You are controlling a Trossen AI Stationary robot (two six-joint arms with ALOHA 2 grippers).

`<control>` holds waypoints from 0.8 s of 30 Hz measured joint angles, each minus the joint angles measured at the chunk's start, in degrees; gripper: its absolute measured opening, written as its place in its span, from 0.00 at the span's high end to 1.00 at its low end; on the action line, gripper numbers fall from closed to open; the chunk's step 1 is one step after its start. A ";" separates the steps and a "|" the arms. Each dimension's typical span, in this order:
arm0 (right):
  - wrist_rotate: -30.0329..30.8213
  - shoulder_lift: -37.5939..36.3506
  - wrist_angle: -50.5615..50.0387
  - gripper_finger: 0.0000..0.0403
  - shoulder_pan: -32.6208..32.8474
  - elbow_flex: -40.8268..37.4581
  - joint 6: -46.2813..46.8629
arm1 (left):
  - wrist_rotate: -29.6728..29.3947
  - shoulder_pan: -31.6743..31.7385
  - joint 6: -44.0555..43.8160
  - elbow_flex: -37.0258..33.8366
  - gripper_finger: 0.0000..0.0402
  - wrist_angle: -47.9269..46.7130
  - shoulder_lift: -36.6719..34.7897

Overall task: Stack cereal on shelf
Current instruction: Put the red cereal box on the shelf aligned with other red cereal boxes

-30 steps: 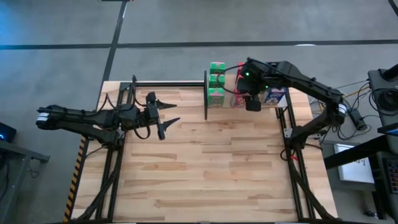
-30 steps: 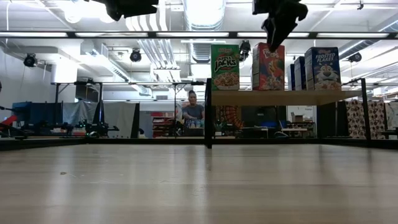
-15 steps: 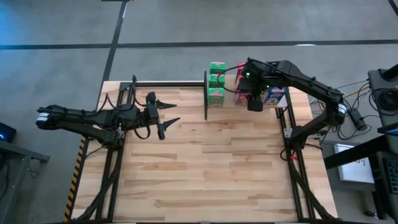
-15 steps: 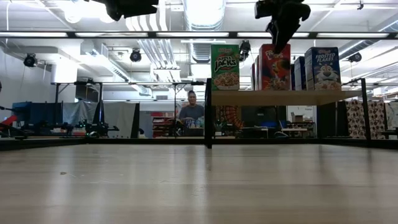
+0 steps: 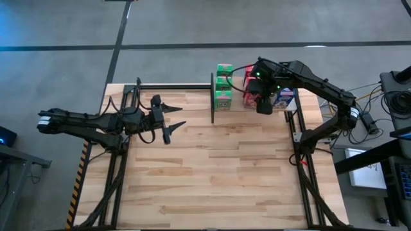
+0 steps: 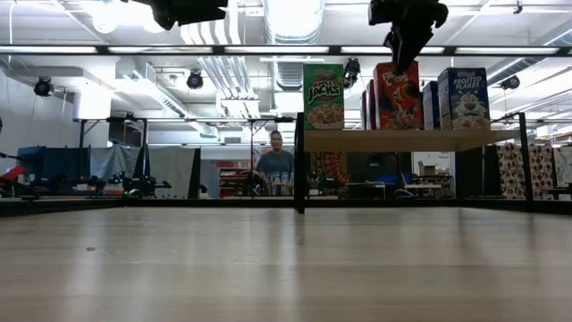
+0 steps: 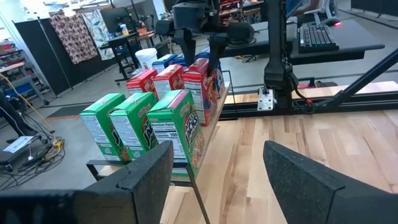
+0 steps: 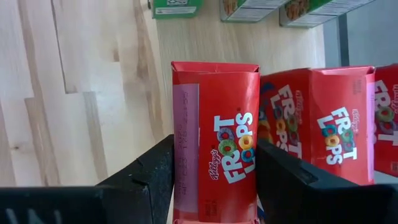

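Observation:
The shelf (image 6: 411, 139) stands at the table's far right and carries rows of cereal boxes. The green boxes (image 5: 223, 86) (image 7: 180, 124) are on its left and the blue ones (image 6: 463, 97) on its right. The red boxes stand between them. My right gripper (image 5: 263, 106) (image 8: 214, 152) reaches down over the shelf and is shut on the front red box (image 8: 217, 137) (image 6: 398, 94). My left gripper (image 5: 174, 122) (image 7: 217, 168) hangs open above the table's left part, pointing toward the shelf and holding nothing. My right gripper pinches the front red box between its two fingers, one finger (image 8: 149, 174) on each of two opposite sides (image 8: 180, 155). It comes from above, slanting down onto the box's upper part. The box stands upright with its bottom (image 6: 398, 128) on the shelf.
A black post (image 5: 212, 96) marks the shelf's left end, and a black rail (image 5: 173, 86) runs along the table's far edge. Bare plank tabletop (image 5: 212, 173) spreads toward the near edge. A person (image 6: 275, 156) sits in the room behind.
My right gripper has moved slightly sideways over the front red box and shut on it. The box has shifted a little toward the shelf's right end and stays upright on the shelf.

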 joint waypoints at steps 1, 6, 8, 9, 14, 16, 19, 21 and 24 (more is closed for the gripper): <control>0.02 0.00 0.00 0.56 0.00 0.00 0.00 | 0.00 0.00 0.00 0.00 0.42 0.00 0.00; -3.29 0.00 0.41 0.56 0.00 0.00 -0.04 | 0.00 0.00 0.00 0.00 0.42 0.00 0.00; -3.95 0.00 0.93 0.56 0.02 0.00 -0.03 | 0.00 0.00 0.00 0.00 0.42 0.00 0.00; -3.97 0.00 0.94 0.56 0.02 0.00 -0.04 | 0.00 0.00 0.00 0.00 0.42 0.00 0.00; -3.93 0.00 0.94 0.56 0.00 0.00 -0.33 | 0.00 0.00 0.00 0.00 0.42 0.00 0.00; -3.86 0.00 0.94 0.56 0.00 0.00 -0.39 | 0.00 0.00 0.00 0.00 0.42 0.00 0.00; -2.55 0.00 0.92 0.56 0.01 0.00 -0.57 | 0.00 0.00 0.00 0.00 0.42 0.02 0.00; -2.44 0.00 0.90 0.56 -0.03 0.00 -0.59 | 0.00 0.01 0.00 0.00 0.42 0.02 0.00; -2.43 0.00 0.88 0.56 -0.17 0.00 -0.59 | 0.00 0.02 0.00 0.00 0.42 0.04 0.00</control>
